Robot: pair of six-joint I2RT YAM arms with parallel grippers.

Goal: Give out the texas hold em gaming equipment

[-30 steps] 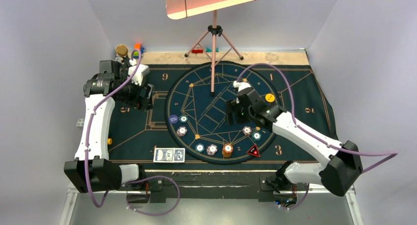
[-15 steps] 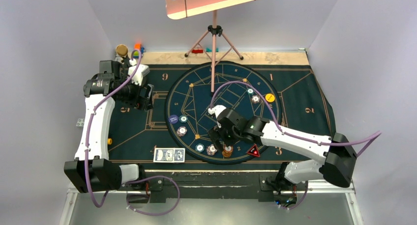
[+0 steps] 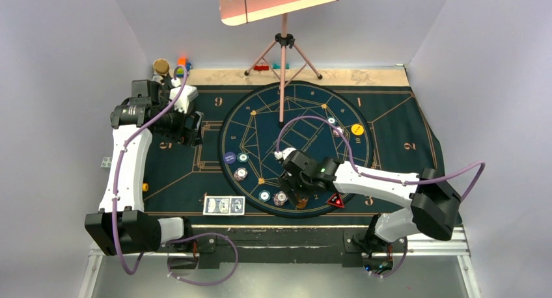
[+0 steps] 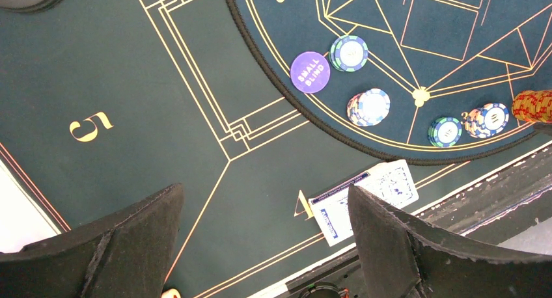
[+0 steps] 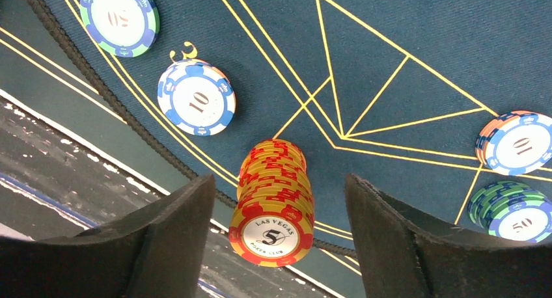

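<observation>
At left, left gripper (image 4: 263,192) spread wide and empty above the mat (image 4: 195,83), beyond and left of the playing cards (image 4: 364,200) lying at the near edge. Further right, right gripper (image 5: 278,181) open, holding nothing, straddling the tall orange chip stack (image 5: 273,200) on the round field (image 5: 423,51) near its rim, without touching it. Likely hazard: an off-centre squeeze tipping the stack and scattering chips over the mat's edge.

Right gripper (image 3: 297,192) is down over the orange chip stack (image 3: 301,205), red triangle marker (image 3: 336,200) just beside it, cards (image 3: 223,205) further left.
</observation>
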